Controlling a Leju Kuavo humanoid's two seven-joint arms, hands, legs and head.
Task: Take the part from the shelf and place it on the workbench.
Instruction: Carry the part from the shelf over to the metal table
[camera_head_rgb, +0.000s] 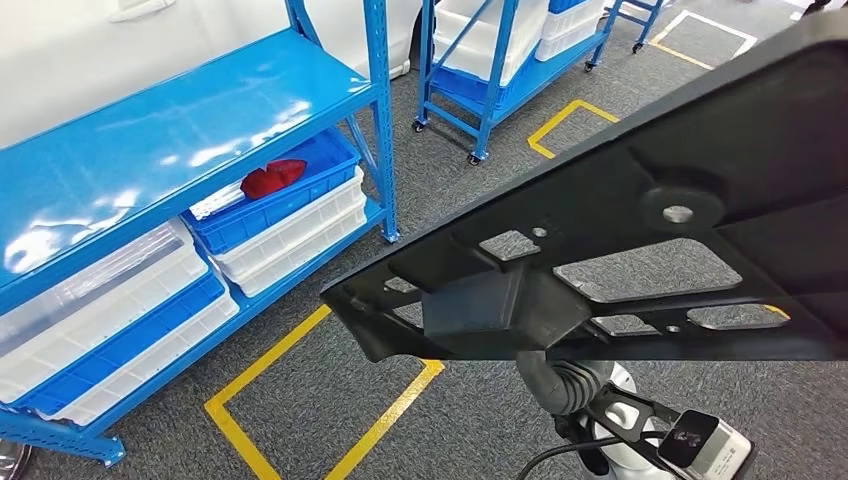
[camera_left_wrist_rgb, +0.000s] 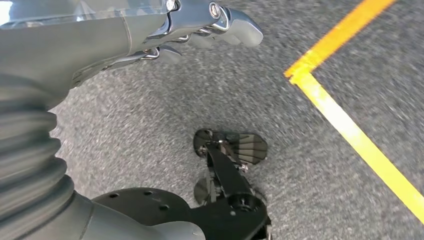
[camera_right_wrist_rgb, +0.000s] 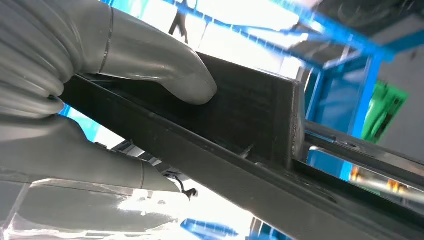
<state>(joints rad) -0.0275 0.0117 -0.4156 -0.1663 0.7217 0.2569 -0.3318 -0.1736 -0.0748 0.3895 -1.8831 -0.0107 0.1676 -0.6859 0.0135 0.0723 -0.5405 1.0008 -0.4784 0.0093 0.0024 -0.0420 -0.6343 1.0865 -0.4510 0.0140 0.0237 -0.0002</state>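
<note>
A large flat black part (camera_head_rgb: 620, 230) with cut-out windows and a round boss hangs close in front of the head view, tilted, above the grey floor. My right hand (camera_right_wrist_rgb: 100, 75) grips it along one edge, with the thick thumb (camera_right_wrist_rgb: 165, 75) pressed on the part's (camera_right_wrist_rgb: 250, 115) raised rib. In the head view the hand itself is hidden behind the part, and its ribbed wrist (camera_head_rgb: 565, 385) comes up from below. My left hand (camera_left_wrist_rgb: 150, 35) hangs over the carpet with its fingers (camera_left_wrist_rgb: 235, 25) loosely extended and nothing in them.
A blue shelf (camera_head_rgb: 200, 120) stands to my left with white and blue bins stacked beneath; one blue bin holds a red object (camera_head_rgb: 272, 178). A wheeled blue rack (camera_head_rgb: 500, 60) stands further off. Yellow tape (camera_head_rgb: 330, 400) marks boxes on the grey carpet.
</note>
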